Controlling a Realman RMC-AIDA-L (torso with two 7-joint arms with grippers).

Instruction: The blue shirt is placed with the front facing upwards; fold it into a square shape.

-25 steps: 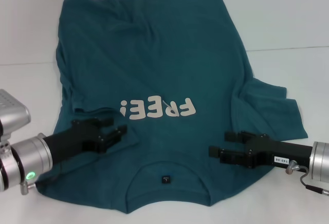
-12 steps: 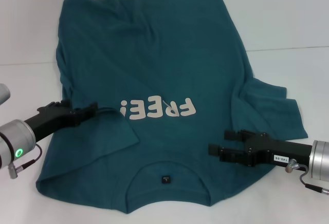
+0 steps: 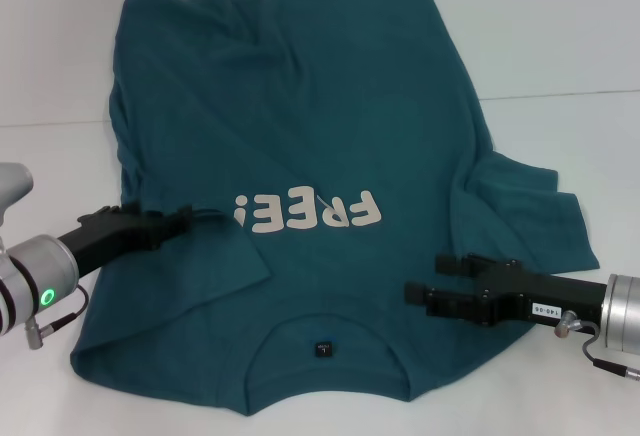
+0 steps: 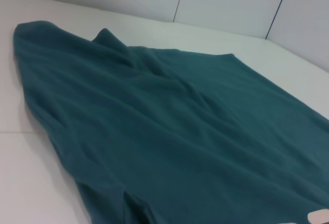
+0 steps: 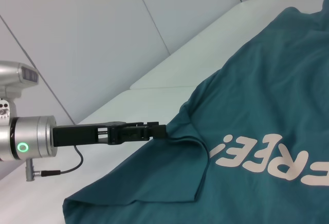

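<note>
The blue shirt (image 3: 320, 106) lies front up on the white table, collar toward me, with pale "FREE!" lettering (image 3: 308, 213) and a small neck label (image 3: 322, 349). Its left side is folded inward as a flap. My left gripper (image 3: 183, 218) sits at the shirt's left edge beside the lettering. In the right wrist view the left gripper (image 5: 160, 130) is open at a raised ridge of the shirt (image 5: 257, 106). My right gripper (image 3: 425, 278) hovers open over the shirt's right shoulder area. The left wrist view holds the shirt (image 4: 180, 147), the table and the wall panels.
The white table (image 3: 560, 46) extends past the shirt on both sides, with a seam running across it. The right sleeve (image 3: 540, 216) lies spread out beyond my right gripper. Pale wall panels (image 5: 92, 39) stand behind the table.
My left gripper pulled back from over the shirt near the collar to its left edge, and its fingers opened. It then crept slightly right. The right arm and the shirt stayed put.
</note>
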